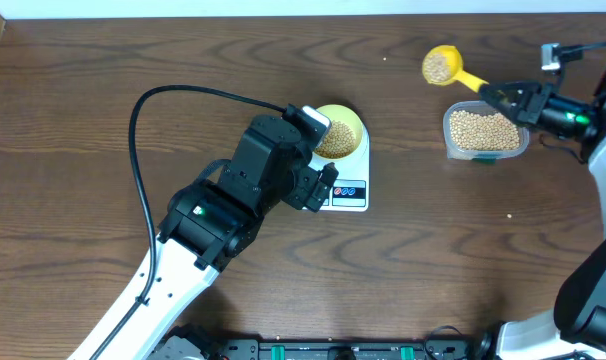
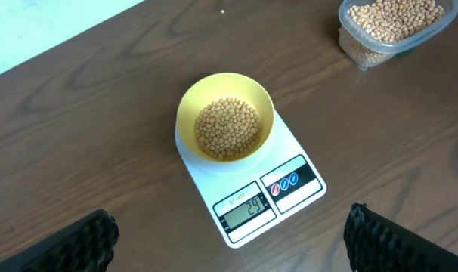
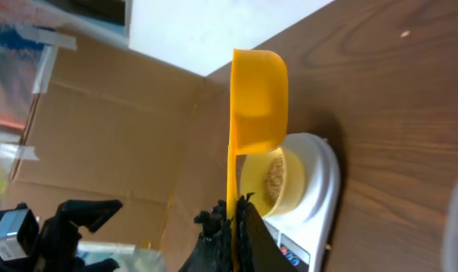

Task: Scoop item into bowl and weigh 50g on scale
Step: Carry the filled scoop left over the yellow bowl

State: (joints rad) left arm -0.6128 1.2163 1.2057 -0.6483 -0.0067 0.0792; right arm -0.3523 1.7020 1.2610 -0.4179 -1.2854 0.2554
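Sitting on the far end of the white scale (image 2: 291, 145), near the middle of the table (image 2: 100, 136), the pale yellow bowl (image 2: 186, 113) holds a low heap of small round tan beans (image 2: 227, 128). They cover its floor and leave most of the inner wall bare. More of the same beans fill the clear tub (image 2: 363, 50) at the far right, and a smaller lot lies in the yellow scoop (image 1: 442, 66), which hangs over bare wood just left of and beyond the tub.

The left gripper (image 2: 227, 227) hovers above the scale with its fingers (image 2: 82, 243) spread wide, grasping nothing. The right gripper (image 1: 491, 94) is clenched on the scoop's handle.

From overhead, the left arm covers the left part of the bowl and much of the scale – the display is hidden there, and only the near right corner with the coloured buttons (image 1: 349, 190) shows. In the left wrist view the grey display (image 2: 248, 205) shows two dark digits, the first a 2; the second is hard to make out. The tub is cut off by that picture's top edge. The right wrist view shows the scoop's cup from outside – its contents are hidden – and the cup and handle stand in front of part of the bowl and scale.
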